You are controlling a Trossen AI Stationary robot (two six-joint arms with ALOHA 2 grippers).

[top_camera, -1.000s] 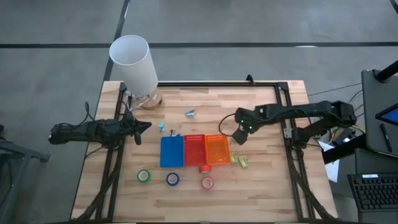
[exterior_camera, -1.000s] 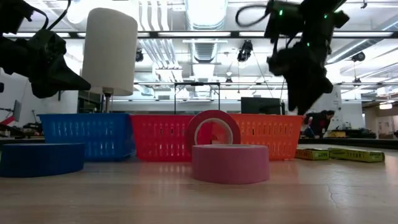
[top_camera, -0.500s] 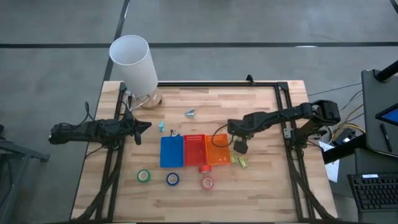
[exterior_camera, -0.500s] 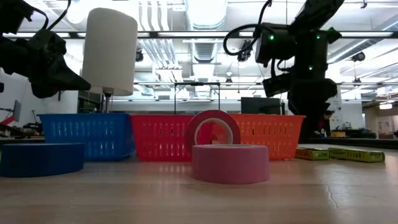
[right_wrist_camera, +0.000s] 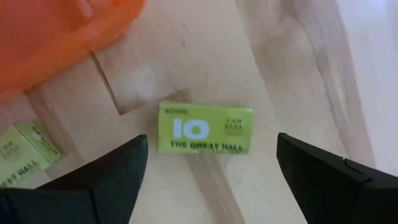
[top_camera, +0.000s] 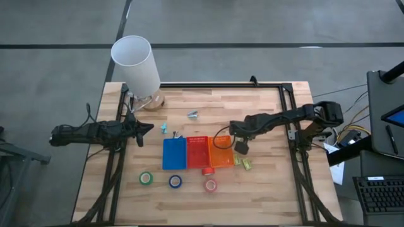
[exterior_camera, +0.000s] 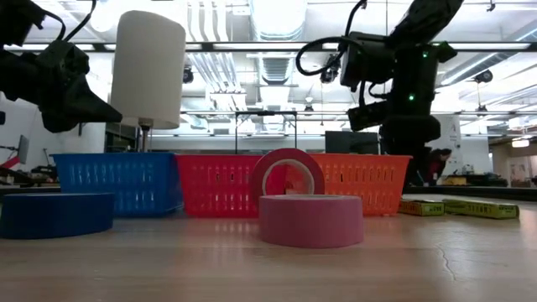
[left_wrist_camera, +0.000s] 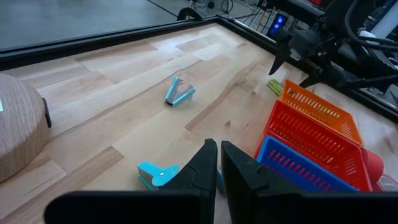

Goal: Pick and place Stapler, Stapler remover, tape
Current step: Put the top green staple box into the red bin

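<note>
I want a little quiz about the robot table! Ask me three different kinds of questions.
1. True or false: the right gripper has open jaws on either side of a yellow-green box.
2. Which basket lies closest to that box? A blue basket B red basket C orange basket
3. Fill in: the pink tape roll lies flat, and the red tape roll behind it stands on its ____.

Key: 1 true; 2 C; 3 edge.

Wooden tabletop holding three baskets, four tape rolls, small yellow-green blocks and a white lamp.
</note>
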